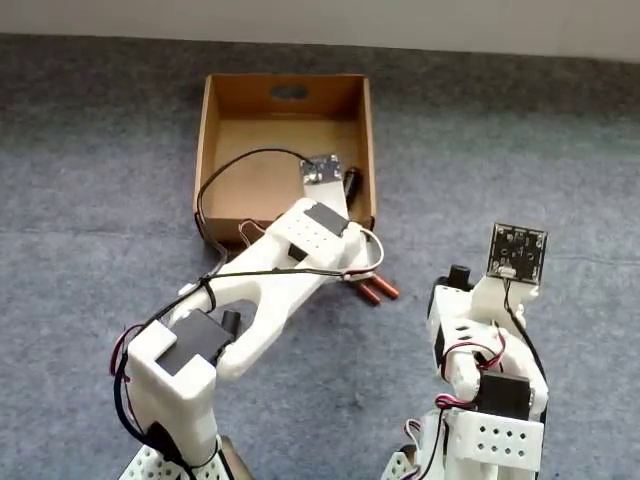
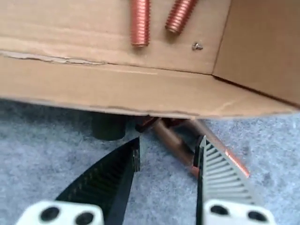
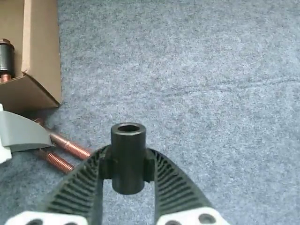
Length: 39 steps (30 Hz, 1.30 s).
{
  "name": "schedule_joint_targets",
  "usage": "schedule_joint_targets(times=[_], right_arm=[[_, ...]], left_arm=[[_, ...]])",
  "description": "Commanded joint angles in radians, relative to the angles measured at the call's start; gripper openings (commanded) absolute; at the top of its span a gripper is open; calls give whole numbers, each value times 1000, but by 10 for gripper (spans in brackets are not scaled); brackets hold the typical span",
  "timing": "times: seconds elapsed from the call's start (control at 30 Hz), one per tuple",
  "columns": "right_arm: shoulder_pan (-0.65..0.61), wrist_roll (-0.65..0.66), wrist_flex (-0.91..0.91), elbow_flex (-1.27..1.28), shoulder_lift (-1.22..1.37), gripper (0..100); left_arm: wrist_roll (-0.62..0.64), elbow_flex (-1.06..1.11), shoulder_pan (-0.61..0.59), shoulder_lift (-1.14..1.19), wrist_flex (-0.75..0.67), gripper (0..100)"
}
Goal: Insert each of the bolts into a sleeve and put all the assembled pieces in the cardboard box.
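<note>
So, left gripper (image 2: 168,140): spread wide, its tips low over the carpet just outside the box's near wall.
Between its fingers: two loose bolts (image 2: 180,143), copper-coloured, lay side by side on the carpet close to the wall, neither one pinched.
Right gripper (image 3: 128,155): pressed onto a black sleeve (image 3: 128,140), holding it upright with the open bore facing the wrist camera.
Right arm's place: in the high view it stood well to the right of the box, the black sleeve (image 1: 458,275) up off the carpet.
Cardboard box (image 1: 215,120): open-topped, it sat on the grey carpet (image 1: 520,130) beyond both arms, with the left arm stretched to its near right corner.
Inside the box: a dark piece with copper showing at its ends (image 3: 5,56) lay near that corner; the left wrist view showed two threaded copper ends (image 2: 139,23) on the box floor.
Second sleeve (image 2: 108,126): dark, it rested on the carpet against the outside of the box wall, just beside the loose bolts.
Loose bolts from above (image 1: 376,290): they lay at an angle just off the box's near right corner, partly under the left arm's wrist.
</note>
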Motion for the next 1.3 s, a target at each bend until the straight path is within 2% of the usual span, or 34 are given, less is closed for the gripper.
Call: schedule_joint_targets(times=[0.0, 0.33, 0.63, 0.73, 0.87, 1.07, 1.27], right_arm=[[8, -9, -19, -7, -12, 6], [8, -9, -19, -7, -12, 6], [8, -9, -19, -7, -12, 6], [8, -9, -19, -7, -12, 6], [8, -9, -19, -7, -12, 6], [8, -9, -19, -7, -12, 6], [8, -9, -19, -5, -12, 6]], left_arm=[[21, -22, -5, -18, 35, 203], [23, -31, -7, -94, 26, 203], [25, -56, 1, 44, 5, 201], [25, -74, -2, 50, 5, 150], [25, -74, 12, 47, 9, 15], [25, -65, 62, 44, 17, 9], [12, 5, 120, -44, 114, 9]])
